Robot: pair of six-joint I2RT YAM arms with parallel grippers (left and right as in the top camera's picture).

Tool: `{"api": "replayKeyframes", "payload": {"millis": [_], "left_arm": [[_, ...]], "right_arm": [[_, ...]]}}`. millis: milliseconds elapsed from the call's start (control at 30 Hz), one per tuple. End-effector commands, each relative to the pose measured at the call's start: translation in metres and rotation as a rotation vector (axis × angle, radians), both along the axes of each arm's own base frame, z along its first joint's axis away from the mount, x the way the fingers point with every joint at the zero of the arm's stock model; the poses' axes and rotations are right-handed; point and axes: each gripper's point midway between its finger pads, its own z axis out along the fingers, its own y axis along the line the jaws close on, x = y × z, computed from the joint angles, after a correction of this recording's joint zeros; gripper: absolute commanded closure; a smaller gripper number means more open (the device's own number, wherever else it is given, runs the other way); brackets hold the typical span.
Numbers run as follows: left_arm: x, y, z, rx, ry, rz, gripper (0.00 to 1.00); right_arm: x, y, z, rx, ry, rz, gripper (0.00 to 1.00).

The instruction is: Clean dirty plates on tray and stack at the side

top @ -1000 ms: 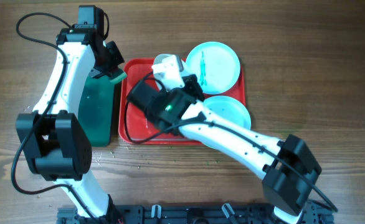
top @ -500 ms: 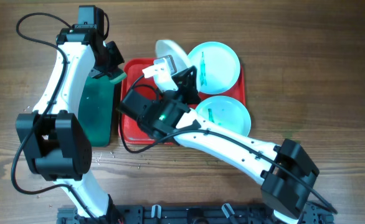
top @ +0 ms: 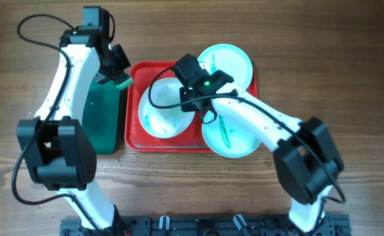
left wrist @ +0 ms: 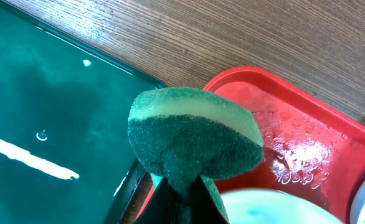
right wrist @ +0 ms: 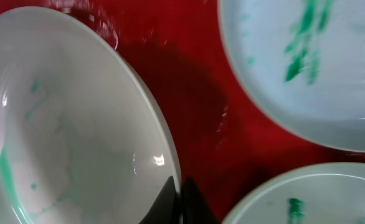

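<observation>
The white plate [top: 160, 110] lies on the left part of the red tray [top: 134, 134], with green smears inside. My right gripper [top: 189, 99] is shut on its right rim, as the right wrist view shows [right wrist: 179, 194], with the white plate [right wrist: 58, 130] to its left. One aqua plate [top: 228, 64] sits at the tray's back right corner [right wrist: 307, 68]. The other aqua plate [top: 234, 136] overhangs the tray's front right edge [right wrist: 294, 202]. My left gripper [top: 116, 77] is shut on a green sponge [left wrist: 195, 134] above the tray's back left corner.
A dark green tray [top: 103, 121] lies right beside the red tray's left edge, wet inside [left wrist: 45, 118]. Bare wooden table [top: 349, 78] surrounds both trays. The red tray floor is wet [left wrist: 294, 130].
My right gripper has brought the white plate from tilted at the tray's back edge down flat onto the tray's left part. The front aqua plate has shifted slightly left. The left arm has stayed still.
</observation>
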Motion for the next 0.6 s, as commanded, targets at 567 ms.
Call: {"api": "replayKeyframes", "payload": {"millis": [567], "left_arm": [[0.002,-0.003,0.010,-0.014,-0.026,0.011,0.96]], "right_arm": [[0.056,0.046,-0.033,0.122,0.042,0.546,0.48]]}}
